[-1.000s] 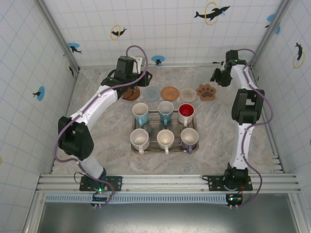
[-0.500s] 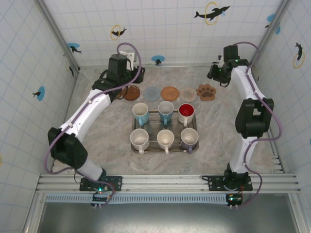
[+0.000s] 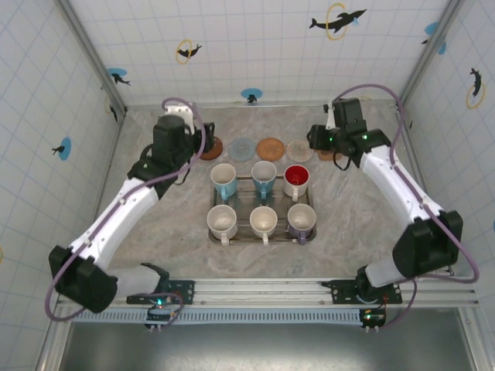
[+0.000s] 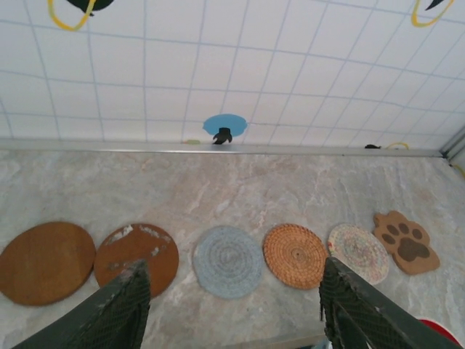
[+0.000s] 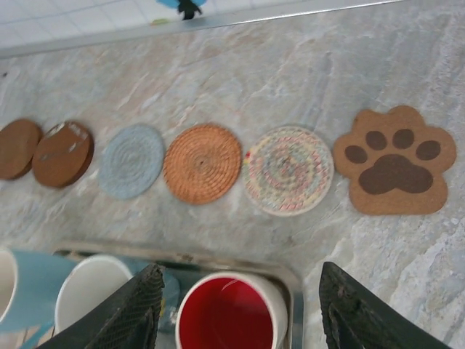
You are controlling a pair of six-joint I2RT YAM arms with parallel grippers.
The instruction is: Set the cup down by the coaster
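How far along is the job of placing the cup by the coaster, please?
Nothing is done: all six cups sit in the tray, none beside the coasters. In hand: the right gripper, open and empty, hovers near the red-lined cup; the left gripper is open too. Left: grasp, lift, place.

Tabletop (image 5: pixel 290 65) marble-patterned, smooth, matt. Orange coaster (image 5: pixel 202 162) woven straw, rough. Paw coaster (image 5: pixel 396 171) possibly cork. Red-lined cup (image 5: pixel 231 316) glossy glaze. Tray (image 5: pixel 131 251) metal.
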